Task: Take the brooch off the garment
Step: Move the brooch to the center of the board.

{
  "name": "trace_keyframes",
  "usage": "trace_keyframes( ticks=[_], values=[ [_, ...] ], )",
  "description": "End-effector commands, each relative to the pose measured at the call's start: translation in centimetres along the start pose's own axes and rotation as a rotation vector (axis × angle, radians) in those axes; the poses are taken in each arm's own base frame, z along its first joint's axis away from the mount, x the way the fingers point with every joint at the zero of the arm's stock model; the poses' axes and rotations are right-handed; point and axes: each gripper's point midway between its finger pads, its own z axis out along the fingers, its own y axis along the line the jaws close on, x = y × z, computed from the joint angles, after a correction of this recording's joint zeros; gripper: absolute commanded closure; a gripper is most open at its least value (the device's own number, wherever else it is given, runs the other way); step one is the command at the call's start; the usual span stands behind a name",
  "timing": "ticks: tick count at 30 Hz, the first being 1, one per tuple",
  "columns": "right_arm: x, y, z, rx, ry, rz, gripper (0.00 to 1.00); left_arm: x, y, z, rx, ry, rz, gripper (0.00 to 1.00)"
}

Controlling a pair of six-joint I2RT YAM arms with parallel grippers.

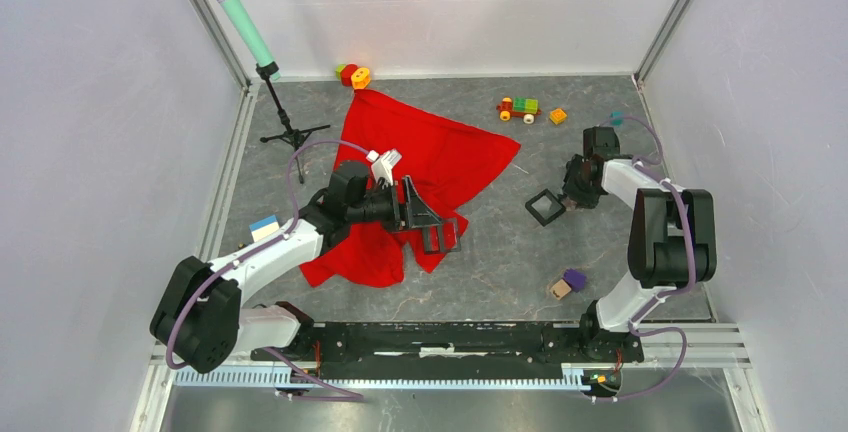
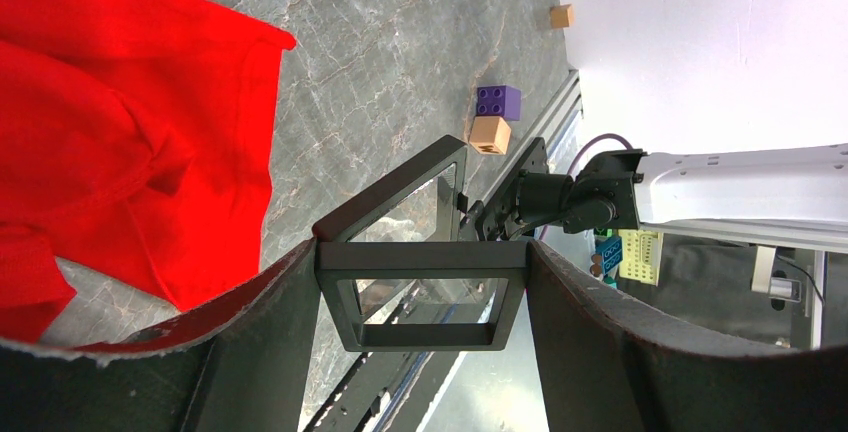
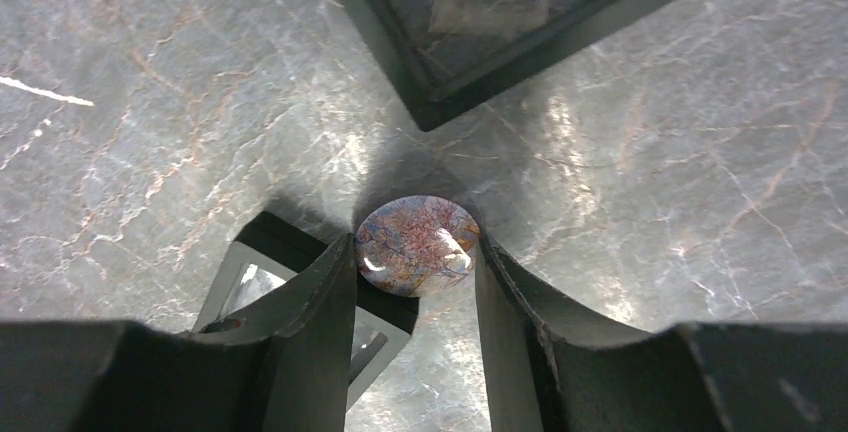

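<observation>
Pinching the brooch, an oval stone with reddish marbled veining, in the right gripper, pressing one finger against each of its sides. Holding it clear of the red garment, out past the garment's right edge, over bare grey table; not showing whether touching the tabletop or hanging just above it. Pointing the right gripper back toward the garment, with a black square frame lying on the table between gripper and garment, and a second black frame, tilted, sitting just beside one finger

Clamping a black hinged frame in the left gripper, jaws set wide and touching both of its sides, with one leaf between the fingers and the other leaf raised. Reaching with the left gripper over the garment's near right hem

Sharing the table with a purple block and a tan block touching each other, right of the garment and nearer the arm bases; a row of coloured blocks on wheels and an orange block beyond the garment's right point; a red and yellow toy at the garment's far corner; a mint-green microphone on a black tripod just left of that corner
</observation>
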Motion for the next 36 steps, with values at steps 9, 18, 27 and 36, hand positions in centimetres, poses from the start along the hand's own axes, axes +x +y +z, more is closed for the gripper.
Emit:
trace_keyframes(
  ticks=[9,18,27,36],
  values=[
    [1.3,6.6,1.1,-0.166,0.088,-0.116,0.58,-0.4,-0.2,0.0,0.02,-0.014,0.051,0.82],
    [1.3,13.8,1.9,-0.332,0.091,-0.191,0.58,-0.4,0.4,0.0,-0.011,-0.018,0.049,0.82],
    [2.0,21.2,0.4,-0.515,0.071,-0.267,0.59,-0.6,1.0,-0.3,-0.047,-0.03,0.047,0.83],
    [1.6,24.0,-1.6,-0.501,0.012,-0.369,0.49,-0.8,1.3,-0.7,-0.072,-0.046,0.038,0.83]
  ],
)
